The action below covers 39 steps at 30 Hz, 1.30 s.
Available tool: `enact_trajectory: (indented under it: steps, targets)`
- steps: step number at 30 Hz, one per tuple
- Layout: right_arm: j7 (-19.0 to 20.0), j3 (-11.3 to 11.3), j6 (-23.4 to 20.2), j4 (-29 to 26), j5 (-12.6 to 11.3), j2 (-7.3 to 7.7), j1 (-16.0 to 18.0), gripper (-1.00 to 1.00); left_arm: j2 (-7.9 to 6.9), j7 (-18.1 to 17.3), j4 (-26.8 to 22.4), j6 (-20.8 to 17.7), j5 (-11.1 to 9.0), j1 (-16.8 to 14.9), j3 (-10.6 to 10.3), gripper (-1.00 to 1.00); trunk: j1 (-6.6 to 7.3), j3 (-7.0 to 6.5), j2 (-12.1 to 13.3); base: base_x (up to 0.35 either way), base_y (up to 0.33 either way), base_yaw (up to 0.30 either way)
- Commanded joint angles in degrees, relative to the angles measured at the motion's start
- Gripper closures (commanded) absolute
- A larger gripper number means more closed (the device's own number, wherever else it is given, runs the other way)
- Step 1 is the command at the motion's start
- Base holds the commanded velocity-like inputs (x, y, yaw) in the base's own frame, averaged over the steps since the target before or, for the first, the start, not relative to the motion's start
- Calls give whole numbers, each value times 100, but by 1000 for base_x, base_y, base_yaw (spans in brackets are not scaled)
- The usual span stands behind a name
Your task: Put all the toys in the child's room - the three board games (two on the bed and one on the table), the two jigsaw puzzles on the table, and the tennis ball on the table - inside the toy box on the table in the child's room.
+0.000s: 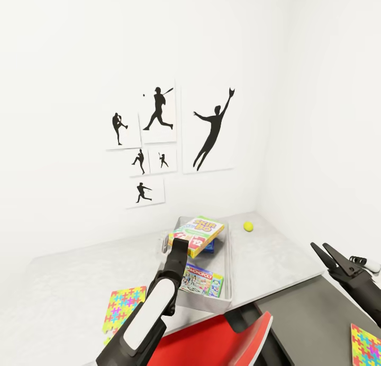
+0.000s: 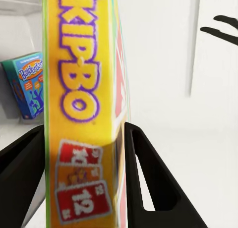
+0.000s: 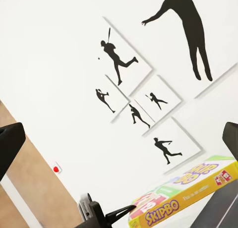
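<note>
Head view: my left gripper (image 1: 179,248) clamps the Skip-Bo box (image 1: 198,234) over the toy box (image 1: 229,281) on the table (image 1: 69,281); Monopoly box (image 1: 201,281) lies inside. My right gripper (image 1: 324,250) hangs spread, empty. Tennis ball (image 1: 248,226) sits beyond the bin, one jigsaw puzzle (image 1: 123,305) left of it.

Toy box (image 1: 228,260) on table (image 1: 69,281), near its front edge. In it: Monopoly box (image 1: 201,282) at front, Skip-Bo box (image 1: 197,234) behind, over another game box (image 2: 27,84). Ball (image 1: 248,226) right of bin, toward wall. Puzzle (image 1: 124,305) left of bin; second puzzle (image 1: 366,345) low at far right, off table.
</note>
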<state>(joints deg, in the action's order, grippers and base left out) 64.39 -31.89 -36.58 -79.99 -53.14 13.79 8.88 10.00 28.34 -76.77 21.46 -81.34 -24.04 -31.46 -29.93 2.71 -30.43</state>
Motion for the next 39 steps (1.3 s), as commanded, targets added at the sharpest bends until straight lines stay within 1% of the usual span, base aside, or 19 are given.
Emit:
enact_trajectory:
  steps: [1,20,28,39]
  targets:
    - [3,-1,-42,1,-27,1,5,-100,0,12,-5,34,-23,-6,-5,100,-3,13,-11,0,0,0]
    - [13,-3,-51,1,-29,5,8,-100,0,-2,-13,42,-2,-5,-74,100,-3,19,-11,0,0,0]
    - [12,-7,-347,-11,-24,16,8,-100,0,2,-20,42,-4,-5,-61,100,-3,81,-11,0,0,37]
    - [7,-10,-392,-3,-26,19,8,-100,0,33,-39,8,-5,-12,-28,100,-3,182,-11,0,0,26]
